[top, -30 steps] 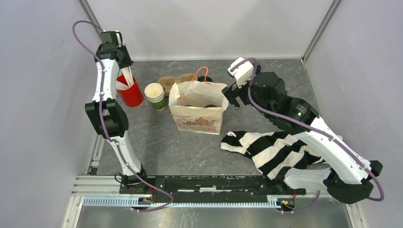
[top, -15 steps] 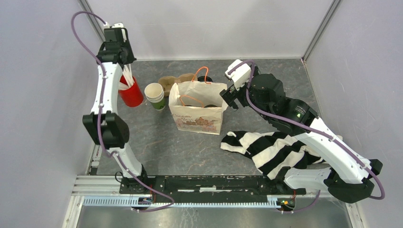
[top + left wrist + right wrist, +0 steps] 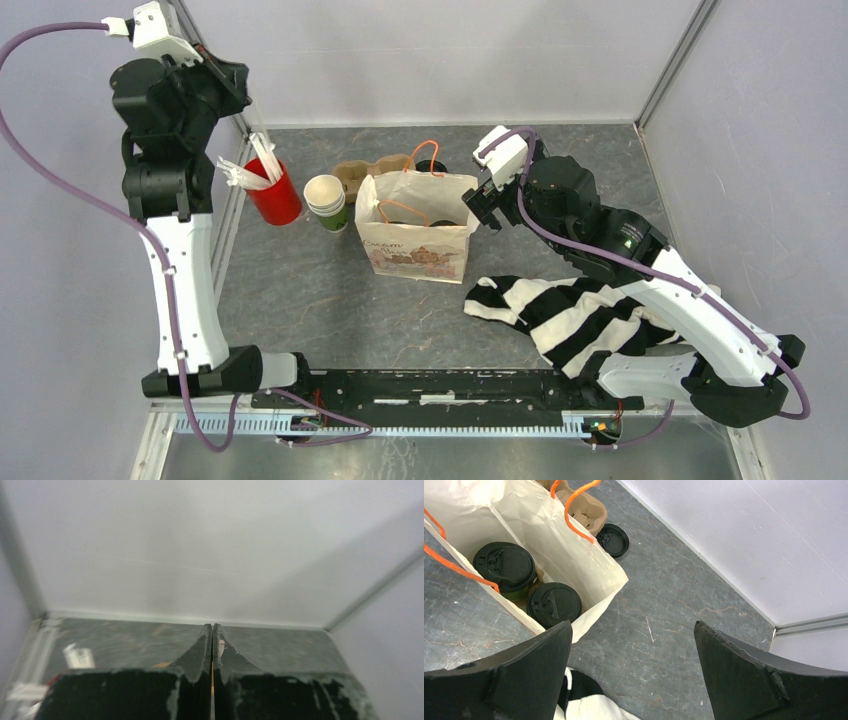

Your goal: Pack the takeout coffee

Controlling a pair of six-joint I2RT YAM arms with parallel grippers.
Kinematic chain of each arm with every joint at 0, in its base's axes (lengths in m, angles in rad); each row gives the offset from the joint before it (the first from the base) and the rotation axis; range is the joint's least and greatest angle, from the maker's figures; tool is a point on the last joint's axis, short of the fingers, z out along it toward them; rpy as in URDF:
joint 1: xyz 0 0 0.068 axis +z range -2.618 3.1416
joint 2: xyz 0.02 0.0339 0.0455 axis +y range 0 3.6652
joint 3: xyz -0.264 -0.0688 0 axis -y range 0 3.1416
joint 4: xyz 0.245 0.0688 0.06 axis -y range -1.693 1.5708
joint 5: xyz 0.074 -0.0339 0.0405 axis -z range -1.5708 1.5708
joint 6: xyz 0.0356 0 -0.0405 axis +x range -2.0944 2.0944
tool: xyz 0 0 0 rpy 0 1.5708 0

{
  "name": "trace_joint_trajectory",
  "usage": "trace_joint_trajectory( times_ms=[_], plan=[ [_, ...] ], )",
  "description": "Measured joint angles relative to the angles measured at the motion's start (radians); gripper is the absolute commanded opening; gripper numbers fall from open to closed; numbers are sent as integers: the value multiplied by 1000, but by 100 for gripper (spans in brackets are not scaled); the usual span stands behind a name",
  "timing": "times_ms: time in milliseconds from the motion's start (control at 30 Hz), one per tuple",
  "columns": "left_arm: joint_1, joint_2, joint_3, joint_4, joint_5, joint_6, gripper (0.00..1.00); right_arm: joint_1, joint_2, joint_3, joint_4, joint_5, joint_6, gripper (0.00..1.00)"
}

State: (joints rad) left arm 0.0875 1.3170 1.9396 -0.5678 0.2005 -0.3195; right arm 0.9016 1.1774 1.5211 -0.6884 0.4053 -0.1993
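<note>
Lidded cup (image 3: pixel 504 566) beside second lidded cup (image 3: pixel 554 604) inside paper bag (image 3: pixel 574 555), bag print unreadable, right gripper (image 3: pixel 632 630) spread wide at bag's 3 o'clock, left gripper (image 3: pixel 212 630) fully closed on a white straw.

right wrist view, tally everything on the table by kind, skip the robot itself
lidded cups: 2
loose black lid: 1
paper bag: 1
pulp carrier: 1
striped cloth: 1
total: 6
</note>
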Motion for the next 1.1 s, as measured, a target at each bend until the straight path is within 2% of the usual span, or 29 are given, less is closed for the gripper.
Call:
trace_joint_trajectory(
  times_ms=[233,500,700,867,1000,1033,1067,1100],
  plan=[
    [0,7,-23,135,407,-149,2,0,0,0,0,-1,1,98],
    [0,32,-37,216,651,-249,2,0,0,0,0,-2,4,98],
    [-40,11,-140,318,747,-321,2,0,0,0,-1,-3,12,98],
    [-158,8,-258,354,769,-343,2,0,0,11,-6,-3,20,98],
    [-320,10,-342,357,737,-340,3,0,0,29,-6,-3,29,98],
    [-350,13,-360,346,721,-332,17,0,-2,31,-5,-3,32,98],
    [-371,14,-373,332,708,-323,40,0,-4,31,-5,-3,37,98],
    [-386,16,-386,317,694,-309,52,0,-7,31,-5,-3,42,98]
  ],
)
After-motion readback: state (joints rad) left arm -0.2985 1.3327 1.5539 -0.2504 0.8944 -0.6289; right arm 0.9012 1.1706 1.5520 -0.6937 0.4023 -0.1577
